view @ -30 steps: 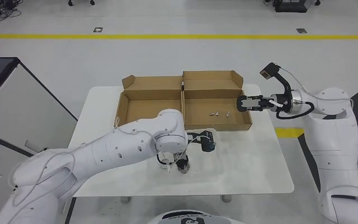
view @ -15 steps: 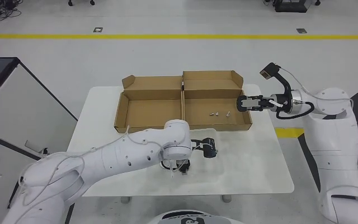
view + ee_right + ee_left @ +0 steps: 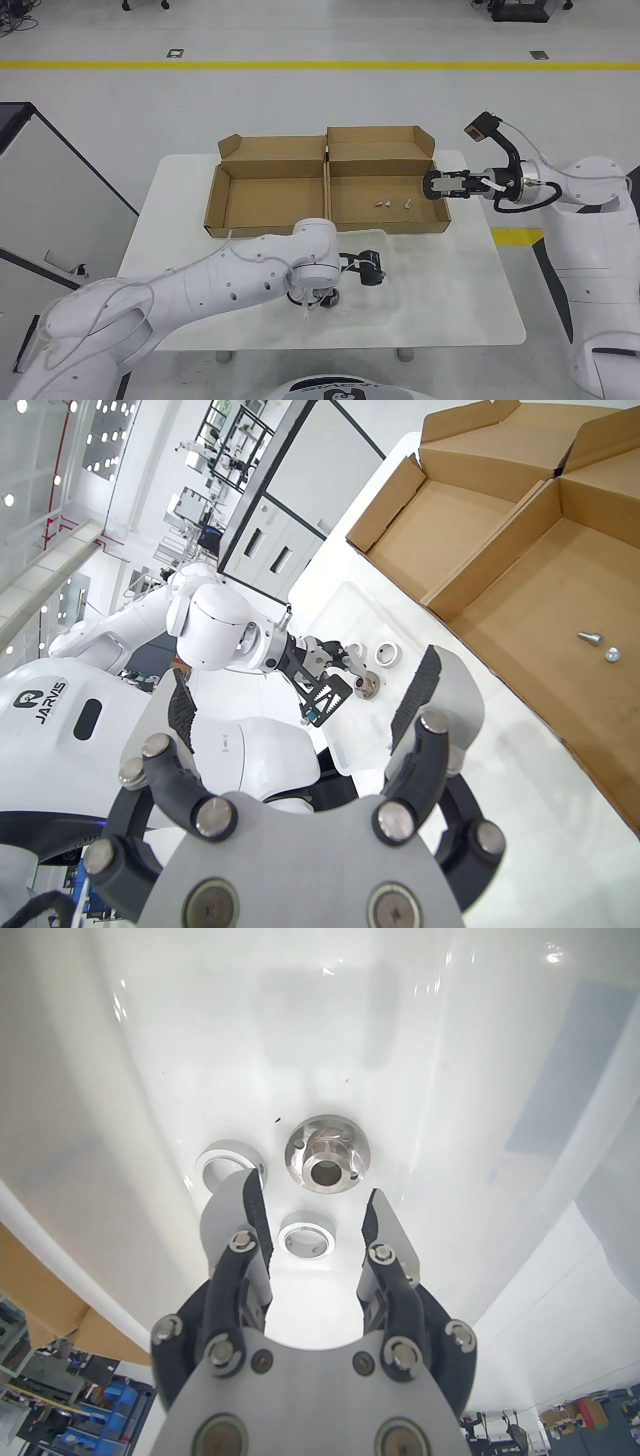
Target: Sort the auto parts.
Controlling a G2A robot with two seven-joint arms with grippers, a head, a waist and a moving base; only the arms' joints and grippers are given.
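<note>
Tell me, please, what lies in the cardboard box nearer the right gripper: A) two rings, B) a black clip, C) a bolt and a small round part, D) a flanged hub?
C: the right wrist view shows a bolt and a small round part on the floor of that box.

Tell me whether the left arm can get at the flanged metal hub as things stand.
Probably yes. The left gripper hangs open, the flanged hub just past its fingertips and uncovered. A small ring lies between the fingers and might get nudged.
</note>
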